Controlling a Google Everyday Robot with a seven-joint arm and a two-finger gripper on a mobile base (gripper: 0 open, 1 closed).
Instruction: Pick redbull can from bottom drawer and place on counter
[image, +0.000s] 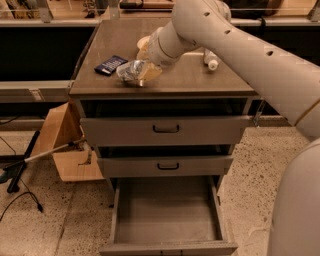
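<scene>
Redbull can (128, 71) out of the drawer and up on the counter (175, 82), in the upper middle of the frame, near the counter's front edge and left of centre; shiny, crumpled silver, resting on the brown surface or just above it, hard to say which. Tool (143, 73) right against the can's right side, at the end of a pale arm (240, 55) reaching in from the upper right; cannot tell whether clamped on the can or let go of it. Dark blue packet (111, 64) just left of the can, flat on the counter; clear bottle with a white cap (210, 60) well apart to the right, partly behind the arm. Below, in the middle of the frame, two shallow grey drawers (166, 129) with black handles, both pushed in; bottom drawer (167, 210) pulled wide open at the lower middle, bare grey floor showing, nothing seen in it. Cardboard box (65, 145) at the left, on the speckled ground.

Judged from the layout: fetching done, lifting done, can brought to its goal; task close to its end. Left to do, by the look of it: make sure the can sits steady on the counter; part the tool from it; draw the arm back without nudging the can toward the near edge or into the blue packet.
</scene>
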